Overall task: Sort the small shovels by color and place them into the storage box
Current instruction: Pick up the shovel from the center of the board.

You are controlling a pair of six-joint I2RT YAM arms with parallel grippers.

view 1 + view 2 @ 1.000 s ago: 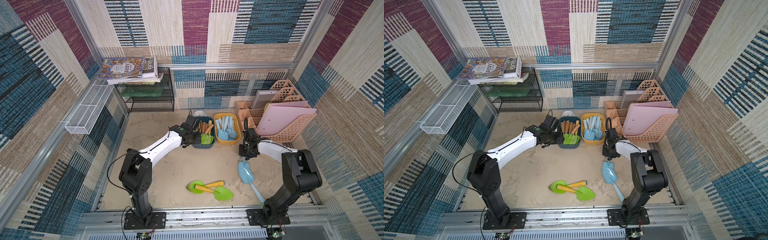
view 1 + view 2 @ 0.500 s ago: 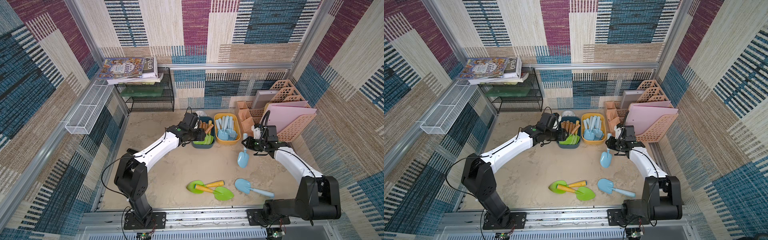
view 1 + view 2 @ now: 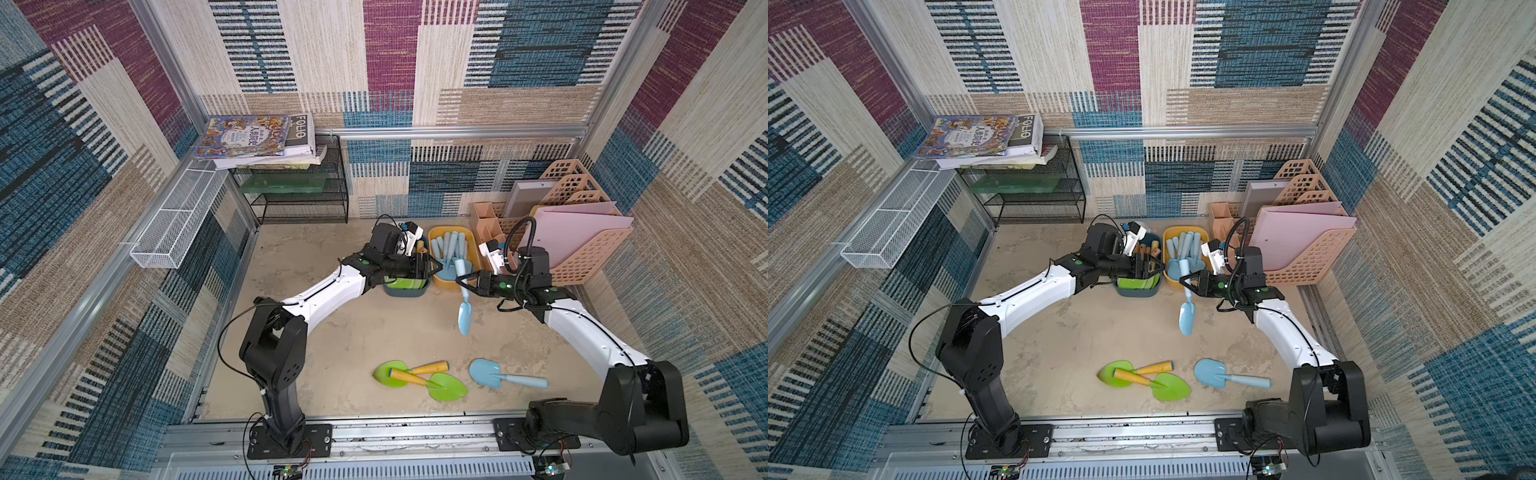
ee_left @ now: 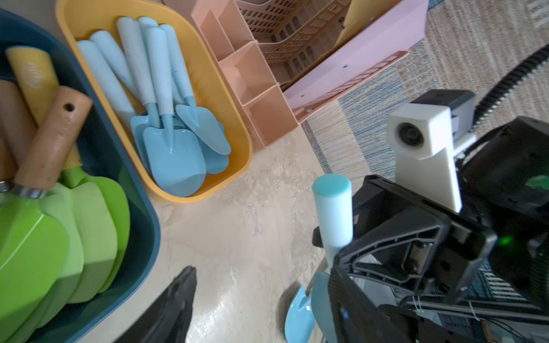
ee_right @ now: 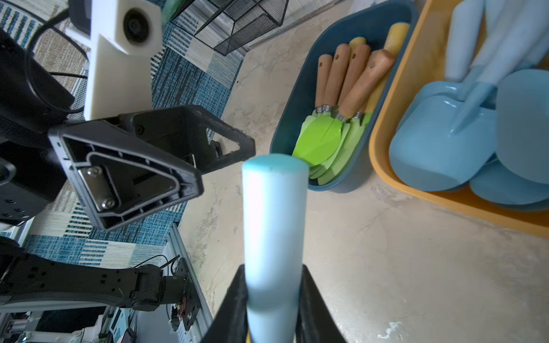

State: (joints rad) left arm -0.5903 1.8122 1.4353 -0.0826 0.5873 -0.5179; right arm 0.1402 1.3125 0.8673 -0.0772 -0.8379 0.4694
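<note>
Blue shovel (image 5: 274, 222) blade cut off at frame edge in left wrist view, dark bin (image 3: 405, 292) half-hidden by left gripper (image 3: 434, 268)

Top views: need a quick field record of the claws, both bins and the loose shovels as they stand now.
left claw: open, empty, hovering by the dark blue bin
right claw: shut on a pale blue shovel by its handle, blade hanging down, near the yellow bin
dark blue bin: green shovels, wood or yellow handles
yellow bin: light blue shovels only
loose on table: crossed green pair; one blue shovel beside it
</note>
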